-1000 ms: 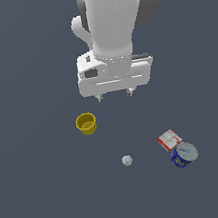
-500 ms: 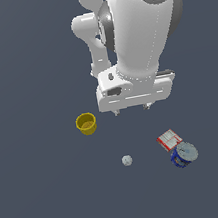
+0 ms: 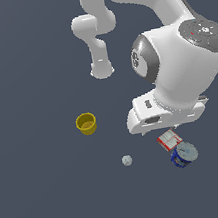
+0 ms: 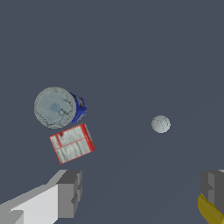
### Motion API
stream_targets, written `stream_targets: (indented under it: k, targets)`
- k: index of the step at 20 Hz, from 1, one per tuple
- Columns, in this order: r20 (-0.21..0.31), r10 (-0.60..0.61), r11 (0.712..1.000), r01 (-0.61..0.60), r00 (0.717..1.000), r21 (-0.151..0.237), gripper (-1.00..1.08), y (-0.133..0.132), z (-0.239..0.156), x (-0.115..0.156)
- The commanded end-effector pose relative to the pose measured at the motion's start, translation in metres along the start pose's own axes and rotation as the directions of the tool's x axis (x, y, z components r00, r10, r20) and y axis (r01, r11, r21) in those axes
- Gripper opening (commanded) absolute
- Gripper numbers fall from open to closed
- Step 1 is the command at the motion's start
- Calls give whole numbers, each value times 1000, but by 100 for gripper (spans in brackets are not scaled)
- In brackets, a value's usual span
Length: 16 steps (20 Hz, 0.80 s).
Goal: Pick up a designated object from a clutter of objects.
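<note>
While the pincer hangs wide open | blue can touches red-and-white box

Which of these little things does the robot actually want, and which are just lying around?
Wanted:
- blue can, beside the box
- gripper, open, holding nothing

Just lying about:
- red-and-white box
- small grey ball
- yellow cup
</note>
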State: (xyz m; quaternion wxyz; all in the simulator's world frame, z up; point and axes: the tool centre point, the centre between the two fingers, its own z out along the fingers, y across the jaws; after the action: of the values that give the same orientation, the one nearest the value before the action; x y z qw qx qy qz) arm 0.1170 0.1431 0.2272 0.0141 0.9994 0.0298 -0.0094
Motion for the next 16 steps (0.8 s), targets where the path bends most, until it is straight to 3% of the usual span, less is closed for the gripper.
stream_targets:
  k: [1, 9, 16]
  targets:
    - [-4, 4, 1000, -4, 1000, 3, 100, -20, 15, 13]
    - [-14, 20, 1000, -19, 1000, 16, 100, -77, 62, 41]
    - [-18, 30, 999, -30, 999, 25, 100, -107, 89, 51]
